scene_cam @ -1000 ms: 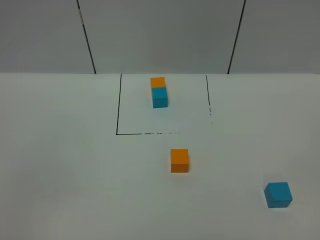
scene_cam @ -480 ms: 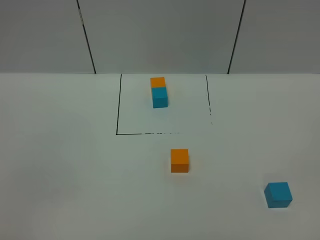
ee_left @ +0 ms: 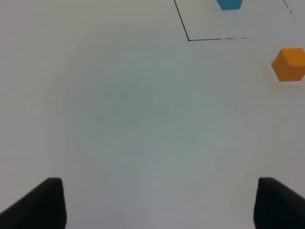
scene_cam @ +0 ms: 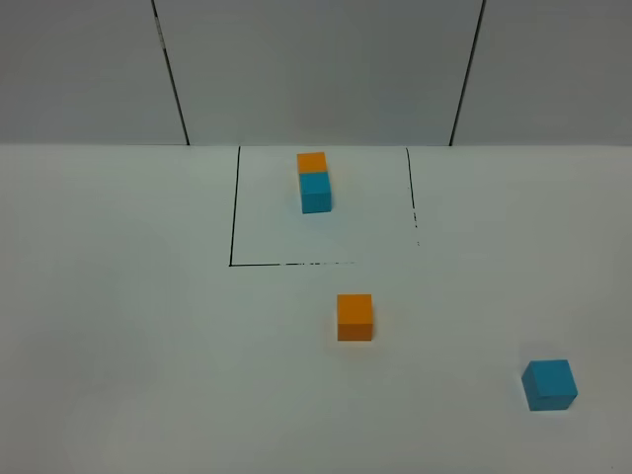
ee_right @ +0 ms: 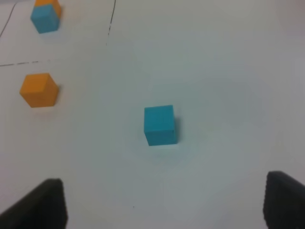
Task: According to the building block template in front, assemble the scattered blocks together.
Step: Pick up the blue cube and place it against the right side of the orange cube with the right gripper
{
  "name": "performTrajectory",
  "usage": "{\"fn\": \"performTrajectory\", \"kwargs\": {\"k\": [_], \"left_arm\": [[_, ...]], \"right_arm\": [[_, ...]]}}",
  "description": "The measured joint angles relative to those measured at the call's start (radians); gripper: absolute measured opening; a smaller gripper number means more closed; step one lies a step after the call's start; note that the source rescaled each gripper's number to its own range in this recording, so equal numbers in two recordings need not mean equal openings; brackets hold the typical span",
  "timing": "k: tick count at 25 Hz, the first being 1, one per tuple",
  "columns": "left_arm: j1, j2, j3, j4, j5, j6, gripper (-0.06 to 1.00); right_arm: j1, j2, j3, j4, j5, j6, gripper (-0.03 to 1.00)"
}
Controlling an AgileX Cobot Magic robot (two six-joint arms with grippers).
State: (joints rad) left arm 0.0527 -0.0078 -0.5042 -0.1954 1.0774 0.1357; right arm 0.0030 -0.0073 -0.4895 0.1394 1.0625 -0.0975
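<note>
L gripper [ee_left: 162,205]: jaws wide apart, nothing btw them. Only its two black fingers [ee_left: 45,205] show. It hangs in the air. R gripper [ee_right: 164,205]: same, jaws spread wide, holds nothing, tilted down.

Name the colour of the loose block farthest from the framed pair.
Cyan-blue block; right wrist view shows it best.

Orange block [scene_cam: 355,316], cyan block [scene_cam: 549,384]
</note>
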Motion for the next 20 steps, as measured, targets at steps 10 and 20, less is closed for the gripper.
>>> {"fn": "performTrajectory", "kwargs": {"k": [10,20], "left_arm": [[0.0,0.0,0.0,0.0,0.0,0.001,0.68],[0.0,0.0,0.0,0.0,0.0,0.001,0.68]], "right_arm": [[0.0,0.0,0.0,0.0,0.0,0.0,0.66],[0.0,0.0,0.0,0.0,0.0,0.0,0.66]]}}
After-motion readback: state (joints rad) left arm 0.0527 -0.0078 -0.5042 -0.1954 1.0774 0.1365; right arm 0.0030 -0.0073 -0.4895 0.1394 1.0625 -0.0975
